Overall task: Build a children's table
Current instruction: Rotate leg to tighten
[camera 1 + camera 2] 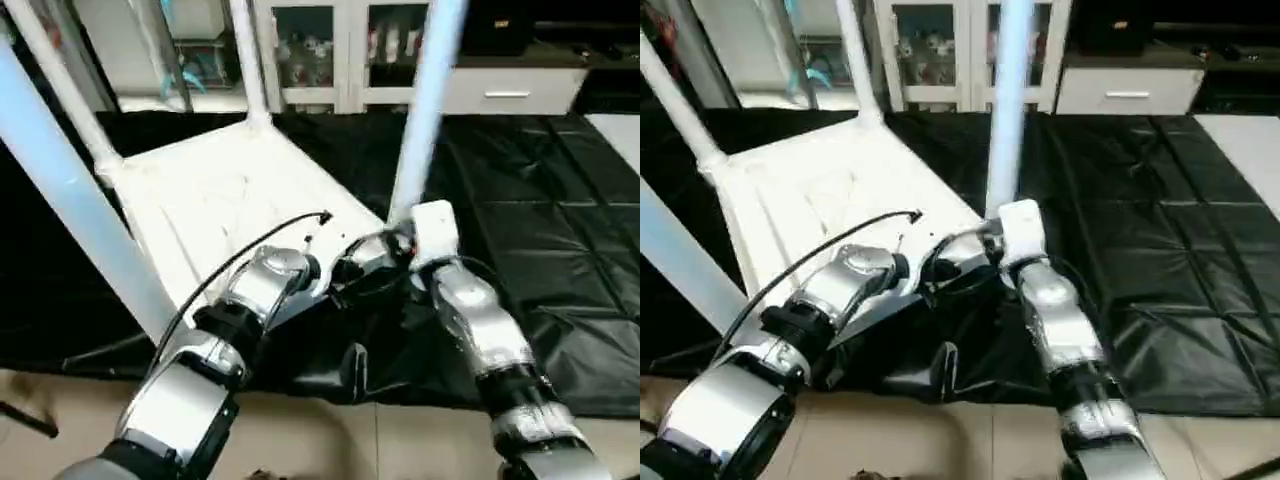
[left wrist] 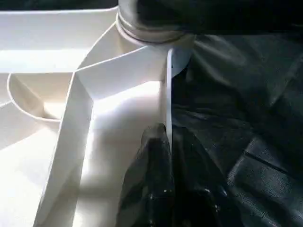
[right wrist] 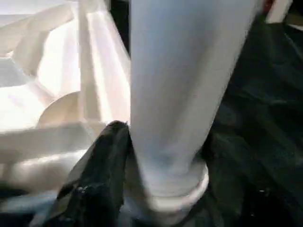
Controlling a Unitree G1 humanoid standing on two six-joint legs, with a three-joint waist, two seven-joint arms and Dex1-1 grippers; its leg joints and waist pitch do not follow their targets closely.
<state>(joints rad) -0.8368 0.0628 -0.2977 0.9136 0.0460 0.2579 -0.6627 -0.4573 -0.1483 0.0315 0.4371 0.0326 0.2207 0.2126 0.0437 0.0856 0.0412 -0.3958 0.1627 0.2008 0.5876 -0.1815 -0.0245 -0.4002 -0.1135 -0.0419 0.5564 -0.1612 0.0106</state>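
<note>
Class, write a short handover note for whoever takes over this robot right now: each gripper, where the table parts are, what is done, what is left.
Left gripper: shut, fingers pinching the tabletop's edge wall near the close right corner.
Right gripper: fingers around the base of the near right leg, at its corner socket.
Tabletop lies underside up on the black sheet.
Done: four legs stand upright at the corners.
Left: whether the near right leg is screwed tight cannot be told; check it, then turn the table upright.
</note>
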